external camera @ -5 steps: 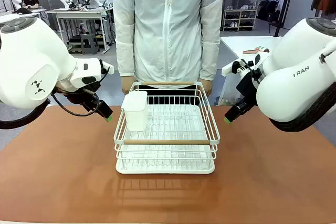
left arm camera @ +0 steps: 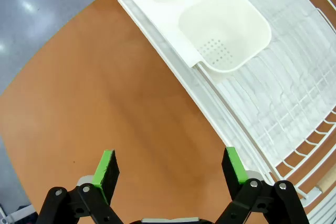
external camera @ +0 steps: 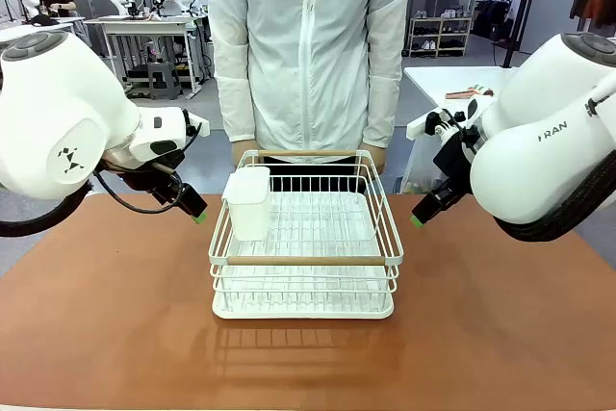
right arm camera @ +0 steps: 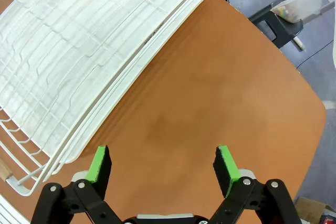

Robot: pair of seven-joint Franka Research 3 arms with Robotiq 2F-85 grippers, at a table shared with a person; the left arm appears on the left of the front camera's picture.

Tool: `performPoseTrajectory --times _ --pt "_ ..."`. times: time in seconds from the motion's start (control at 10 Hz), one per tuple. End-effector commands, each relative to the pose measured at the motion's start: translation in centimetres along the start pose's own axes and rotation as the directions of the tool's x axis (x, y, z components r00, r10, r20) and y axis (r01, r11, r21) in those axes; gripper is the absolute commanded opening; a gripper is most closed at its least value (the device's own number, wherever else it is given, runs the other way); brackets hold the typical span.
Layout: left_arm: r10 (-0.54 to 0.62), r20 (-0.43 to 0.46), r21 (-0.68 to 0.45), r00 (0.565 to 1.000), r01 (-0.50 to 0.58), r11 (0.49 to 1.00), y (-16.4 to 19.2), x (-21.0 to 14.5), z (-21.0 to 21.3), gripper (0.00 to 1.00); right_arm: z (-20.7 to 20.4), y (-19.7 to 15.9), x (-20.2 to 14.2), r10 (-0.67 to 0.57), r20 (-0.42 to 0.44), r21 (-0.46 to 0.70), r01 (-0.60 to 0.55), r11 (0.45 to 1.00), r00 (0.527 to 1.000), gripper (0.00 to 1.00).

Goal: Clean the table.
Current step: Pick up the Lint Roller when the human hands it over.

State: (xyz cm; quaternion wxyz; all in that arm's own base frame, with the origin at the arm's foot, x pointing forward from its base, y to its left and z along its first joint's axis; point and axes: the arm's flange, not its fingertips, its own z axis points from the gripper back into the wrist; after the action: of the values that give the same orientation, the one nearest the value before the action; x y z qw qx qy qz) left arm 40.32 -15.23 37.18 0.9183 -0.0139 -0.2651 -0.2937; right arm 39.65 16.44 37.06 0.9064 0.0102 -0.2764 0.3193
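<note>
The reddish-brown table (external camera: 115, 324) spreads across the front view, with a white wire dish rack (external camera: 306, 238) at its middle. A white cutlery cup (external camera: 248, 201) hangs on the rack's left side. My left gripper (external camera: 197, 216) hovers above the table to the left of the rack, and the left wrist view shows my left gripper (left arm camera: 170, 169) open over bare table (left arm camera: 105, 93) beside the rack (left arm camera: 262, 77). My right gripper (external camera: 417, 219) hovers to the right of the rack. In the right wrist view my right gripper (right arm camera: 164, 162) is open over bare table (right arm camera: 220, 87) with nothing between its fingers.
A person in a white jacket (external camera: 308, 45) stands at the far edge with both hands near the rack's back rim. A white-topped table (external camera: 452, 79) stands behind at the right. A grey stool (right arm camera: 281, 24) is on the floor past the table's edge.
</note>
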Motion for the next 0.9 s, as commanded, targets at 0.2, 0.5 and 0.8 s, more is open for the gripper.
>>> performPoseTrajectory --times 0.2,0.5,0.8 --pt "0.001 0.0 0.0 1.0 -0.001 1.0 0.1 0.0 0.0 1.0 0.0 0.0 0.0 -0.001 0.0 0.001 0.001 1.0 1.0 1.0" --pt "0.0 0.0 0.0 1.0 0.0 1.0 0.0 0.0 0.0 1.0 0.0 0.0 0.0 0.0 0.0 0.0 0.0 1.0 1.0 1.0" --pt "0.215 -0.029 -0.345 0.976 -0.212 0.914 7.7 4.2 8.9 1.0 7.9 -7.2 4.1 -0.18 0.045 0.252 0.163 0.954 0.983 1.0"
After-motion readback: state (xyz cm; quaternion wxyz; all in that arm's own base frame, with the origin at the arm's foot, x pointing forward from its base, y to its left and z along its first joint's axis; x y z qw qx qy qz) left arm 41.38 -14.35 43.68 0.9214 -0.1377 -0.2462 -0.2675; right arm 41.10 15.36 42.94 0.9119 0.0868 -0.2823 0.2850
